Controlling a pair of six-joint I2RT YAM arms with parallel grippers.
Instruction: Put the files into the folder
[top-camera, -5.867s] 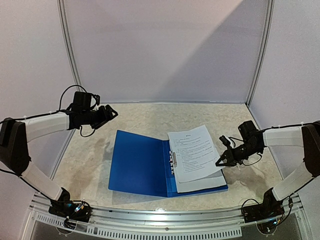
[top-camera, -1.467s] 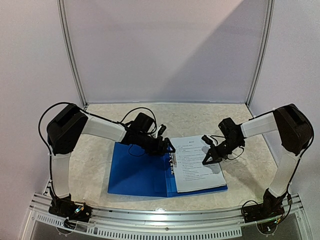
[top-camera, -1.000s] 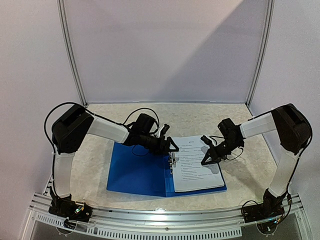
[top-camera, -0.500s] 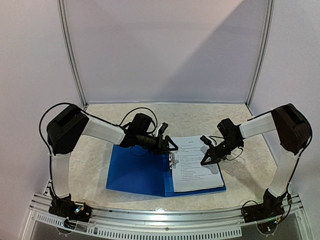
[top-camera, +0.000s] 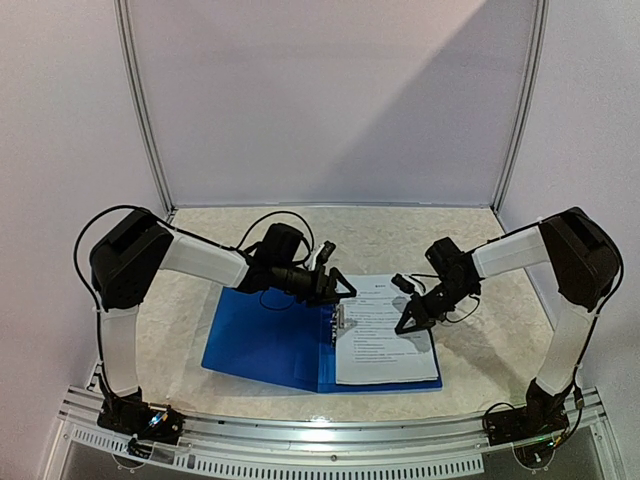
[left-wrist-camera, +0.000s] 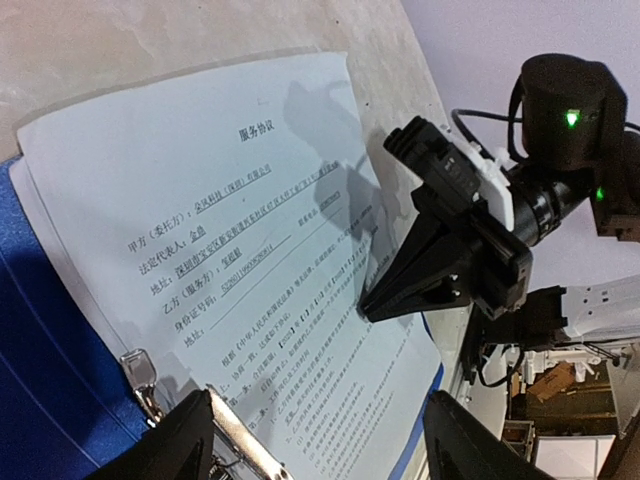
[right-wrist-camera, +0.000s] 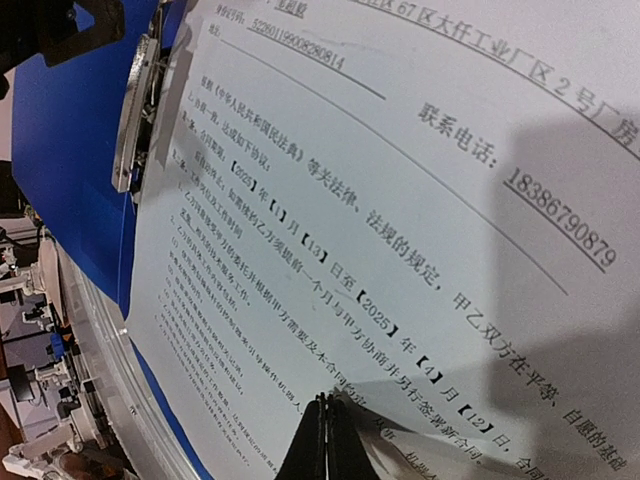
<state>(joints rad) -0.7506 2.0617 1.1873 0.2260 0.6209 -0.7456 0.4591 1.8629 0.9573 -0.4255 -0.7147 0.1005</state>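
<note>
On open blue folder (top-camera: 265, 340), white printed files (top-camera: 380, 335)

Soft even light, diagonal shadow on back wall (top-camera: 300, 100), fisheye-bent edges.

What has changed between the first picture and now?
Both arms reached in from the sides. The left gripper, open, now hovers by the far end of the spine clip; the right gripper, shut, rests its tip on the files. The files turned from skewed to nearly square with the folder, which slid a little left. The folder stayed open.
</note>
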